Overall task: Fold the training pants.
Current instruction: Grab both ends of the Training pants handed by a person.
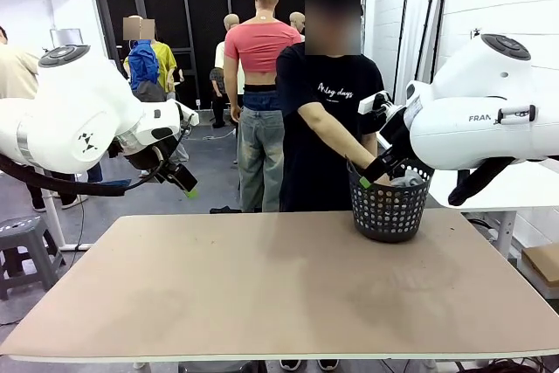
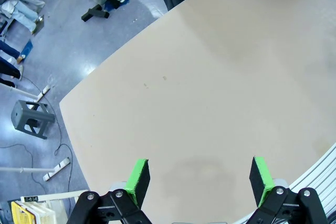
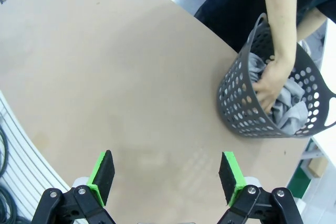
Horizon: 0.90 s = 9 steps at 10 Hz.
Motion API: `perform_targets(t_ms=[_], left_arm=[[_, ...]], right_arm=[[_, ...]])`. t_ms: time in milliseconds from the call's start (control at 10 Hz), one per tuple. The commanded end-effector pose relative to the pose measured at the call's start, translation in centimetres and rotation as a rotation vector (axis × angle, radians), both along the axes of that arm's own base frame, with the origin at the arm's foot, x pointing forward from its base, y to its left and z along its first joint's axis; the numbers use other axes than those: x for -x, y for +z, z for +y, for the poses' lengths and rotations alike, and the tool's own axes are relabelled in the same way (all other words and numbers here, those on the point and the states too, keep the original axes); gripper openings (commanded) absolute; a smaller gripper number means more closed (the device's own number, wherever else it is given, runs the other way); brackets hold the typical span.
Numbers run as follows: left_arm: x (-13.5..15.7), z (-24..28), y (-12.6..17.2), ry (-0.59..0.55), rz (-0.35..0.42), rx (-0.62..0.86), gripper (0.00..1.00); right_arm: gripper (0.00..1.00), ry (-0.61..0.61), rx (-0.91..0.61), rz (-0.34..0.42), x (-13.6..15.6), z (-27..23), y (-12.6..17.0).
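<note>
While the person's hand (image 3: 269,88) reaches down into the black mesh basket (image 3: 236,103), you can see the training pants (image 3: 294,113) bunched inside it as light grey fabric, with the hand resting on top of the cloth. The basket stands on the tabletop (image 1: 262,286) at its far right, just in front of the person.

Your left claw (image 2: 199,174) hangs above the tabletop's left part with its green pads spread wide apart and nothing between them. From the front you find it (image 1: 182,181) raised well off the surface, on the left side, tilted down toward the middle.

Your right claw (image 3: 165,174) is likewise wide open and holds nothing; below it lies bare tabletop, with the basket off toward the upper right of its wrist view. From the front it (image 1: 374,172) overlaps the basket's left rim and the person's forearm, though it hangs nearer to you, well clear of both.

A grey stool (image 2: 31,119) stands on the floor beyond the tabletop's left edge.
</note>
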<state>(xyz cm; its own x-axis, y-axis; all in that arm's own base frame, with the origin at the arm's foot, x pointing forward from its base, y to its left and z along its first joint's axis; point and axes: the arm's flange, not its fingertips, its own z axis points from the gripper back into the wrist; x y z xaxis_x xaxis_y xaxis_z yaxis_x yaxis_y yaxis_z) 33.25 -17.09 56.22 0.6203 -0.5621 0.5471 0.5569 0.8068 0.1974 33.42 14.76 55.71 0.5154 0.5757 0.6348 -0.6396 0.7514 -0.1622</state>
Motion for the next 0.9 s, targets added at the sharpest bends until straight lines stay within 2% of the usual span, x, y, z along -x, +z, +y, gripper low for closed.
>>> perform_targets(t_ms=[0, 800], left_arm=[[-0.15, 0.02, 0.07, -0.006, 0.002, 0.000, 1.00], [-0.15, 0.02, 0.07, -0.006, 0.002, 0.000, 1.00]], right_arm=[[1.00, 0.000, -0.001, 0.001, -0.04, -0.04, -0.03], [1.00, 0.000, -0.001, 0.001, -0.04, -0.04, -0.03]])
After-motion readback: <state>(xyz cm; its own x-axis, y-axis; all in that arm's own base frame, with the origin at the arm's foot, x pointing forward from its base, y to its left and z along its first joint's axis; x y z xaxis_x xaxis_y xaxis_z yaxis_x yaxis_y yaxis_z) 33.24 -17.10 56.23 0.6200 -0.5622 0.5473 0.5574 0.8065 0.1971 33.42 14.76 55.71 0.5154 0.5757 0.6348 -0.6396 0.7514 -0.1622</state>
